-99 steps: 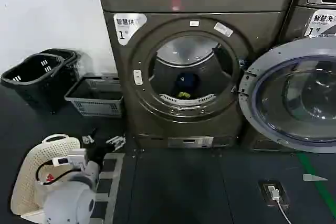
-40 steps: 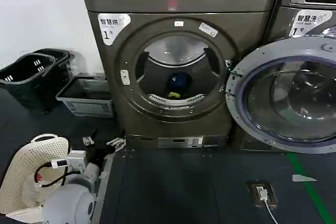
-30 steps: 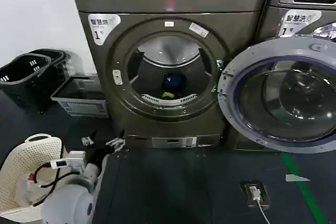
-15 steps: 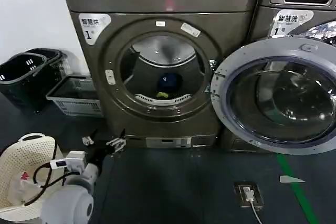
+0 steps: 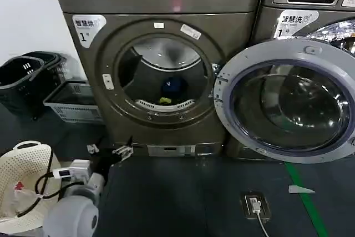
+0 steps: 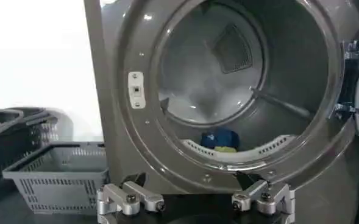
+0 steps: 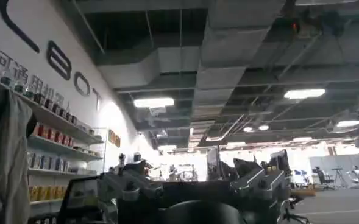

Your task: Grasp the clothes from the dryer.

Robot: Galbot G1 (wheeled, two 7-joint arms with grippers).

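Left hand [image 6: 194,199] wide open and empty, low before the dryer [image 5: 161,4], clothes [image 6: 220,139] at the drum's six o'clock, door [image 5: 285,101] open, right hand [image 7: 188,189] spread, empty

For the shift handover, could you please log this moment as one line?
dryer door open | clothes in drum | left gripper open, facing drum | right gripper aimed away

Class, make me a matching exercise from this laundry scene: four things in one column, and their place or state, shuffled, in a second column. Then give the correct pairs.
Things
1. yellow-green fabric piece
2. dryer door
3. grey basket
4. left hand

Place or state
A. swung wide open, to the right of the drum opening
B. on the floor, left of the dryer
C. inside the drum, near its front lip
D. open, low in front of the dryer

Pairs: 1-C, 2-A, 3-B, 4-D
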